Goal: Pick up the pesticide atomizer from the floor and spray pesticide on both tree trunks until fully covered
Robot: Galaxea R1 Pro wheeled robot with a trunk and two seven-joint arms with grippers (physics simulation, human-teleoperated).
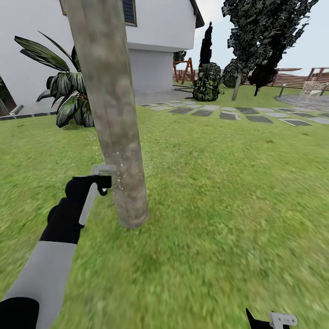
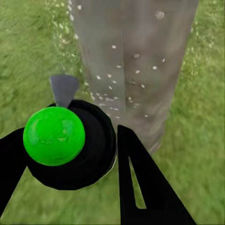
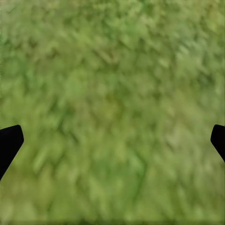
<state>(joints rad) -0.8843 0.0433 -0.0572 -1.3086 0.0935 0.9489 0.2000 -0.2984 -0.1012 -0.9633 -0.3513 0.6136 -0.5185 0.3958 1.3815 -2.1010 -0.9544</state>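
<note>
Nearest the head camera, at about seven o'clock in its frame, the left arm reaches up to the left pincer [image 1: 93,187], which is closed around the pesticide atomizer [image 2: 65,140]; in the left wrist view its black fingers [image 2: 140,183] flank the atomizer's black body and bright green cap, with the grey nozzle aimed at the tree trunk [image 1: 112,114]. The nozzle sits just beside the bark, low on the trunk. White specks of pesticide [image 2: 117,70] dot the lower bark and drift near the nozzle, so the step in hand looks like spraying the first tree. Coverage appears thin and local; the next move likely calls for sweeping the nozzle higher and around the trunk. The right pincer [image 3: 112,140] hangs wide open over the grass floor [image 1: 228,205], holding nothing. A second tree [image 1: 260,36] stands well apart at one o'clock.
</note>
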